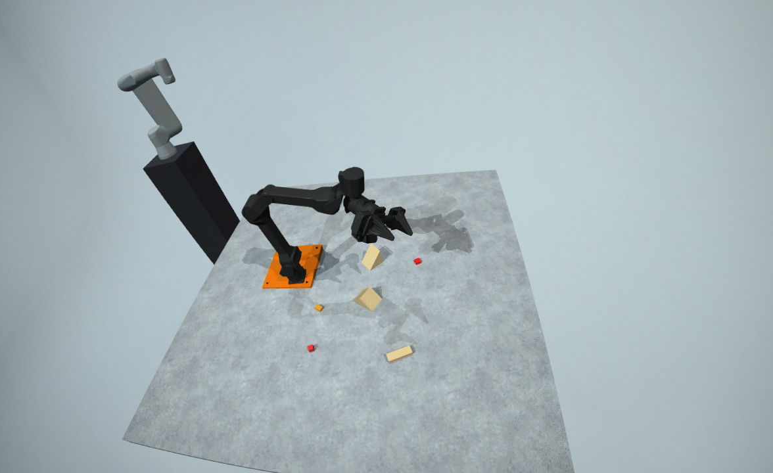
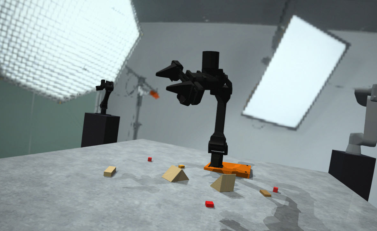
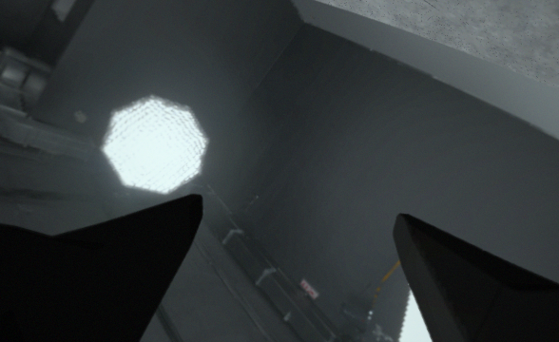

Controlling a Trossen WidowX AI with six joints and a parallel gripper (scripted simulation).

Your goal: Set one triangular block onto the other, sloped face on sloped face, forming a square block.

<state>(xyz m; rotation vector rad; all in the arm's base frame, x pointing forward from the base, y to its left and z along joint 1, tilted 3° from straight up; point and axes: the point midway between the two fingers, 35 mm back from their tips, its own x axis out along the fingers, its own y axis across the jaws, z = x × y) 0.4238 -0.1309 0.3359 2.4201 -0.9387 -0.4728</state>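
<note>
Two triangular blocks sit apart near the middle of the desk (image 1: 465, 364). One triangular block (image 1: 371, 257) lies beside the arm's base plate (image 1: 292, 266), below the raised, spread fingers (image 1: 402, 222). The second triangular block (image 1: 368, 298) lies nearer the front edge. A rectangular block (image 1: 399, 353) lies closer still to that edge.

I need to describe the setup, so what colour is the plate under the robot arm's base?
Orange. The base plate shows best in the top view, bright against the grey table.

Wrist view: both tool fingers cut off by bottom edge.
</note>
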